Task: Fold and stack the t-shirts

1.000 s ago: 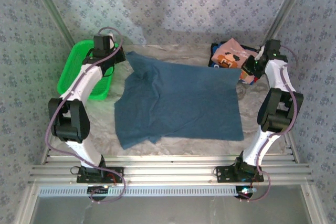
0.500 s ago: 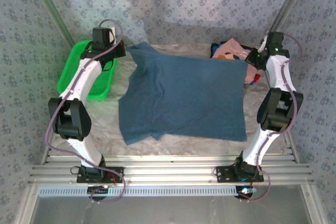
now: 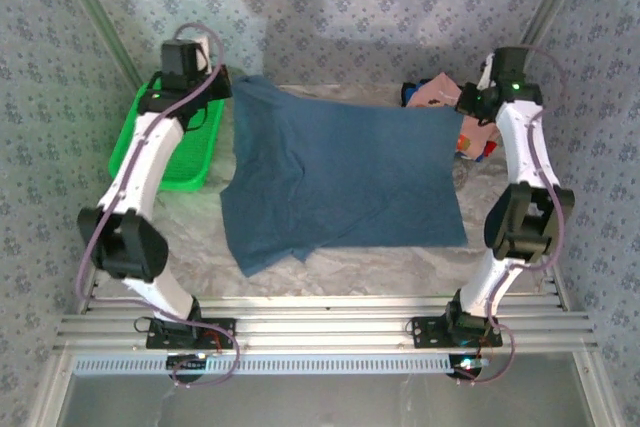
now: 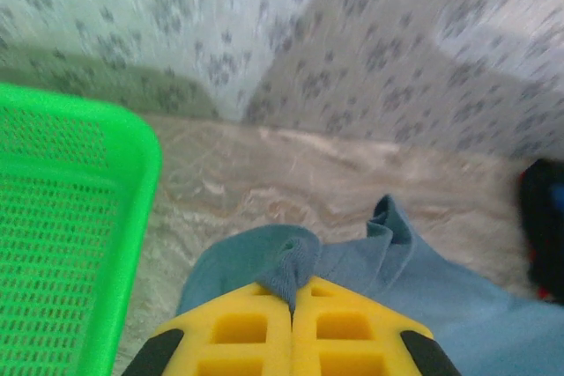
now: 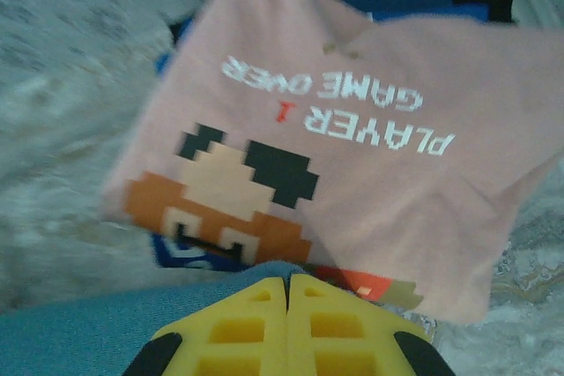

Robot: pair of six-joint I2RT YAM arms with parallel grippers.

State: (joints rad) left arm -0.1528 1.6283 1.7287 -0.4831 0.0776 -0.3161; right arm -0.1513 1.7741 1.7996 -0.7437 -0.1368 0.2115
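**Teal shirt gripped at both far corners**

Left gripper (image 4: 292,298) is pinched shut on one far corner of the teal-blue t-shirt (image 3: 345,182), right gripper (image 5: 286,295) on the other. Soft, matte, creased knit drapes toward the bench's (image 3: 400,267) near edge. Likely the spreading step; next, lay it flat and smooth. Pink pixel-print shirt (image 5: 352,156) sits at the far-right corner, green mesh basket (image 4: 62,217) far-left.

- Past my left claw (image 4: 292,295), a wall (image 4: 220,15) papered pale grey with small blue floral motifs meets the marbled tabletop (image 4: 291,173).
- A soft shadow (image 3: 300,7) lies on the back wall, above and between my left claw and my right claw (image 3: 466,107).
- One slanting metal post (image 3: 95,22) rises outside my left claw, a second post (image 3: 555,2) outside my right.
- Ribbed aluminium rails (image 3: 330,322) run well behind both claws.
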